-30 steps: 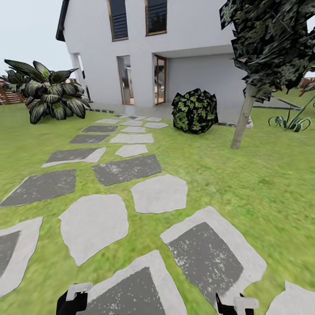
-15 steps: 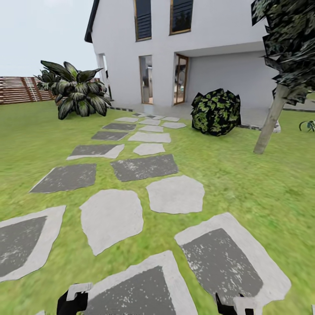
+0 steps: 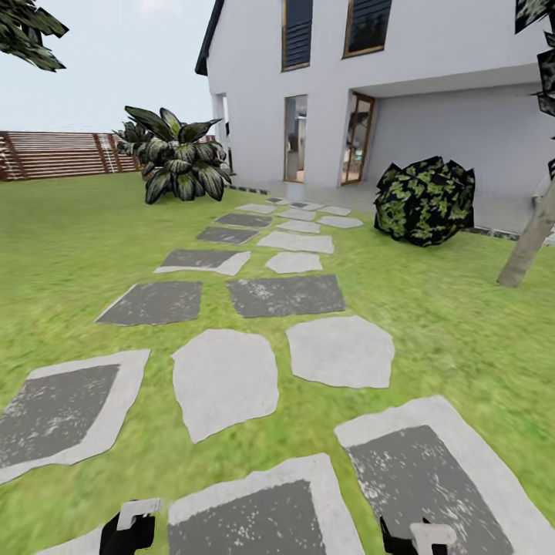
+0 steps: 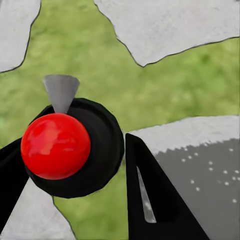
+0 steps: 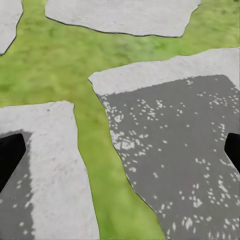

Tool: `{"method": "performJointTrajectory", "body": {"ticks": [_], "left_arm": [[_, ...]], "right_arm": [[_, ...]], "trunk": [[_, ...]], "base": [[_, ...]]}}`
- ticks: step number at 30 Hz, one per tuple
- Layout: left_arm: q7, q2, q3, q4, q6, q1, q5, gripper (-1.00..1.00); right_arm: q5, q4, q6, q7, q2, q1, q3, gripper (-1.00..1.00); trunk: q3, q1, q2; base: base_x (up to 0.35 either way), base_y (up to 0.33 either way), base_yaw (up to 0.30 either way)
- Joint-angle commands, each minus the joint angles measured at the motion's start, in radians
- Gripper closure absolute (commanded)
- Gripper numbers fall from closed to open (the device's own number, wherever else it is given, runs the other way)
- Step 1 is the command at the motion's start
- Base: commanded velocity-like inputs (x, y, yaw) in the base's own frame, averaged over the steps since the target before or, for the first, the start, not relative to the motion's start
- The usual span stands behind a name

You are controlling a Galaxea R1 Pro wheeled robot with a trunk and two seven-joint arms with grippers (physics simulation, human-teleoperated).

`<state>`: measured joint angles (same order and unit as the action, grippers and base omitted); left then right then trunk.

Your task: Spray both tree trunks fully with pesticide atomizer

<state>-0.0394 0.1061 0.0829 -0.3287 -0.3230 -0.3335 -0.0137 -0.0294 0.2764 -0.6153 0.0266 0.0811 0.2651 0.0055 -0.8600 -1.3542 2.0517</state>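
1. Looking from the head view, the left hand (image 3: pixel 127 532) and the right hand (image 3: pixel 420 538) are seen low and side by side, above a path of stepping stones (image 3: pixel 223 381) set in the lawn (image 3: pixel 77 239) of the garden.
2. The right hand is held wide open: in the right wrist view its two black fingers (image 5: pixel 10 155) are seen far apart, and nothing is held between them.
3. Beneath the right hand a dark, white-flecked stone with a pale border (image 5: pixel 175 150) is seen, with a strip of grass beside it.
4. In the left wrist view a red ball (image 4: pixel 55 145) is seen against a round black body (image 4: pixel 107 145) with a grey cone (image 4: pixel 61 90) on it, lying between the left hand's black fingers (image 4: pixel 155 200).
5. Whether the left hand is clamped on that body, or what the body is, cannot be told.
6. Beneath the left hand grass and pale stones are seen.
7. Far ahead of both hands a white house (image 3: pixel 432 100) is seen at the end of the path.
8. Ahead and to the left of the left hand a broad-leaved plant (image 3: pixel 181 166) is seen, with the brown slatted fence (image 3: pixel 62 154) behind it.
9. Ahead of the right hand a round dark-green bush (image 3: pixel 424 202) is seen, and further right the leaning stem of a dark-leaved tree (image 3: pixel 528 247).
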Motion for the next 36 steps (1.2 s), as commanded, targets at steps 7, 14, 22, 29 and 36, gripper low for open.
{"method": "performJointTrajectory", "body": {"ticks": [7, 14, 22, 29, 36], "left_arm": [[0.0, 0.0, 0.001, 0.002, -0.002, -0.001, -0.002, 1.0], [-0.001, 0.0, 0.001, 0.002, -0.002, -0.001, -0.002, 1.0], [-0.001, 0.0, 0.001, 0.002, -0.002, -0.001, -0.002, 1.0], [-0.001, 0.0, 0.001, 0.002, -0.002, -0.001, -0.002, 1.0], [-0.002, 0.0, 0.001, 0.002, -0.002, -0.001, -0.002, 1.0]], "right_arm": [[-0.003, 0.0, -0.003, 0.001, 0.0, 0.0, 0.001, -1.0], [-0.003, 0.0, -0.003, 0.001, 0.0, 0.0, 0.001, -1.0], [-0.003, 0.0, -0.003, 0.001, 0.0, 0.0, 0.001, -1.0], [-0.003, 0.0, -0.003, 0.001, 0.0, 0.0, 0.001, -1.0], [-0.003, 0.0, -0.003, 0.001, 0.0, 0.0, 0.001, -1.0]], "trunk": [[-0.001, 0.0, 0.0], [0.002, 0.0, 0.0], [0.007, 0.0, 0.0], [0.011, 0.0, 0.0], [0.016, 0.0, 0.0]], "base": [[0.333, 0.0, 0.277], [0.336, 0.0, 0.277], [0.336, 0.0, 0.277], [0.336, 0.0, 0.276], [0.336, 0.0, 0.277]]}}
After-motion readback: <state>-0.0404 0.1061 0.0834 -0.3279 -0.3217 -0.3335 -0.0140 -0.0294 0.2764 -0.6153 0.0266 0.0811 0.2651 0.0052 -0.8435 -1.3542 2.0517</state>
